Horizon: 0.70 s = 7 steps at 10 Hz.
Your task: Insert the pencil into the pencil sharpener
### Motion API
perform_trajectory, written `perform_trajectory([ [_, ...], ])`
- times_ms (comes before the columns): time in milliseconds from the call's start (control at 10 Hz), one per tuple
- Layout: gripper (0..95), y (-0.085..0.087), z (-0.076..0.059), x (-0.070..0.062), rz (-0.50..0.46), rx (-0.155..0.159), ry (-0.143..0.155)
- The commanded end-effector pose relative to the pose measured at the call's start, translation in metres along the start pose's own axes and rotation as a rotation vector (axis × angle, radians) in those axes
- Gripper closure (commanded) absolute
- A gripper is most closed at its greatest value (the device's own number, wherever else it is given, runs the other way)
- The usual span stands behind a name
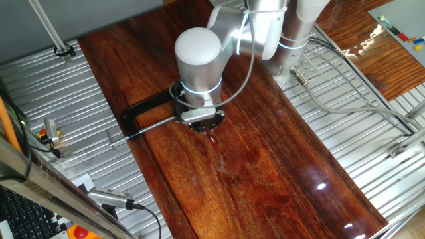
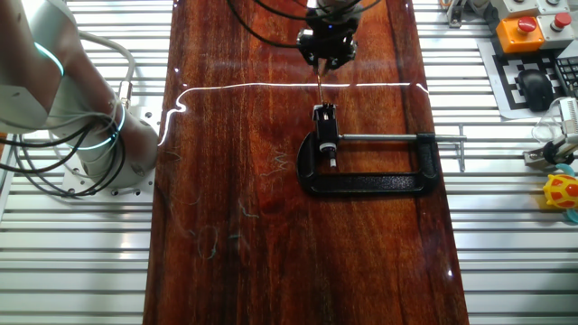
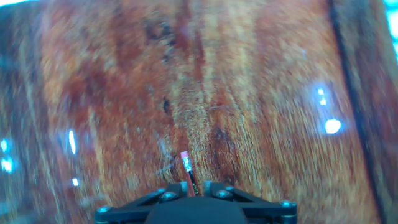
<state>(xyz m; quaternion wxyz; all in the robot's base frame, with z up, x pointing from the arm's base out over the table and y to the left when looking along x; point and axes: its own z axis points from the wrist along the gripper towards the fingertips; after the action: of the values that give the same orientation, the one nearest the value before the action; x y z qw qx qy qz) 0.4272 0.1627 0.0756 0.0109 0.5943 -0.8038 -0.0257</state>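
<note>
My gripper (image 2: 327, 60) is shut on the pencil (image 2: 319, 86), a thin dark stick that points out of the fingers toward the pencil sharpener (image 2: 324, 115). The sharpener is a small black block held in the jaw of the black C-clamp (image 2: 370, 183). The pencil's tip ends just short of the sharpener, roughly in line with it. In the hand view the pencil (image 3: 187, 169) sticks out between the fingertips (image 3: 173, 194), its pale end over bare wood. In one fixed view the gripper (image 1: 207, 125) holds the pencil (image 1: 213, 138); the arm hides the sharpener there.
The clamp's long screw rod (image 2: 397, 137) runs to the board's edge with a T-handle (image 2: 461, 147). The red-brown wooden board (image 2: 235, 226) lies on ribbed metal table. An orange box with a red button (image 2: 524, 27) and a yellow toy (image 2: 562, 191) sit off the board.
</note>
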Motion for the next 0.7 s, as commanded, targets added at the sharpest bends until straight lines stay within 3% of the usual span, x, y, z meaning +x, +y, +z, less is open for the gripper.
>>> perform_trajectory([
  [100, 95.0, -0.001, 0.0, -0.001, 0.176, 0.004, -0.005],
  [400, 95.0, -0.013, -0.015, 0.024, 0.193, -0.016, 0.028],
  [600, 95.0, -0.033, -0.025, 0.048, 0.133, -0.03, 0.035],
  [700, 95.0, -0.051, -0.032, 0.066, 0.086, -0.043, 0.04],
])
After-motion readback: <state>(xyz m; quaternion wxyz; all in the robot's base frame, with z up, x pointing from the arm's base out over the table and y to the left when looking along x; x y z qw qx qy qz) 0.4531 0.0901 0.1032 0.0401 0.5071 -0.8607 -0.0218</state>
